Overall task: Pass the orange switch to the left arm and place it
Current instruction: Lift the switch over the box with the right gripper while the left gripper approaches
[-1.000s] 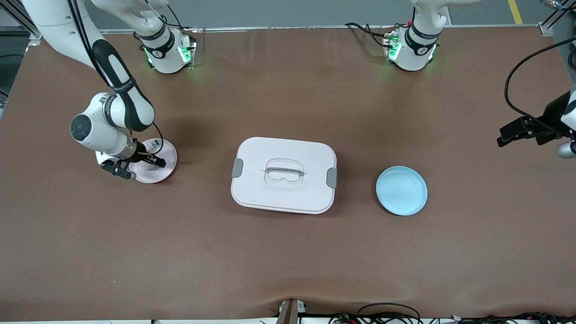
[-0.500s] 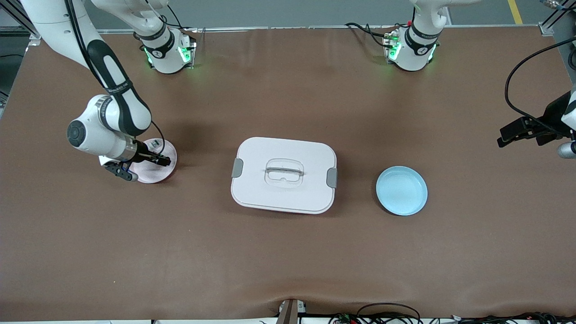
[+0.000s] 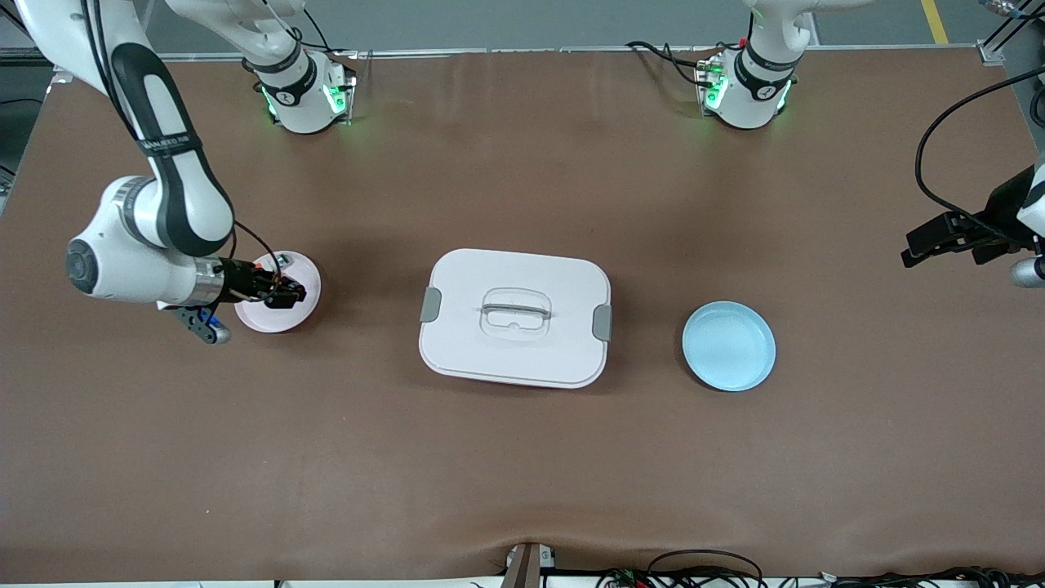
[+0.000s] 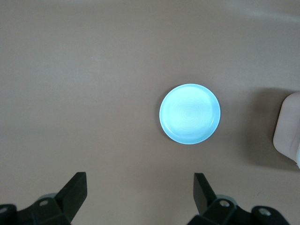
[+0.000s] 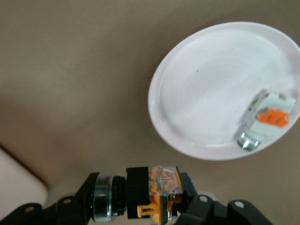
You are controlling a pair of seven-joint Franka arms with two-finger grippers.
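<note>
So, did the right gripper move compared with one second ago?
Yes. The right gripper, shut on the orange switch, rose over the pink plate, its wrist swinging away from the box.

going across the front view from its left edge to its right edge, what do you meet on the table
round pink plate → large white rounded-rectangular box with grey latches → round light blue plate
</note>
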